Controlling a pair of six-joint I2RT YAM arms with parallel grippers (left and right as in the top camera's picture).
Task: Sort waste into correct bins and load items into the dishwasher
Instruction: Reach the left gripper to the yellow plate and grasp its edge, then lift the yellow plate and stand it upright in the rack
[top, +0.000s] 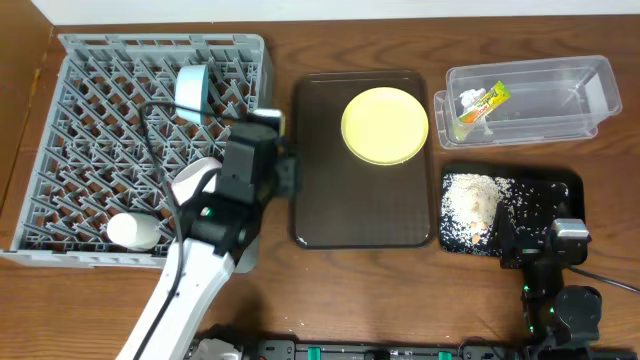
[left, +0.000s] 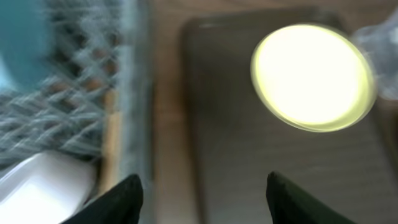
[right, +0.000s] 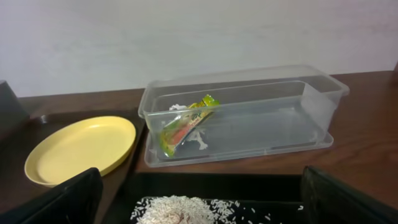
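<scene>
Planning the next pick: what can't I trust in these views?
- Rack, left wrist: motion blur smears its contents.
- White bowl, overhead: left arm covers part.
- Black tray, right wrist: bottom edge cuts it off.
- Chopsticks: seen in no view.

Pale yellow plate (top: 385, 125), dark brown tray (top: 360, 205), grey lattice rack (top: 100, 130), green-yellow-orange wrapper (top: 483, 103).

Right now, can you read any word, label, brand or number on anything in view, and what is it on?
No text can be read in any view.
Snack wrapper in the clear tub: coloured print, too small and blurred to read.
Yellow plate, black tray, dish rack, brown tray: no markings seen.
Left wrist view: blurred, nothing legible.
</scene>
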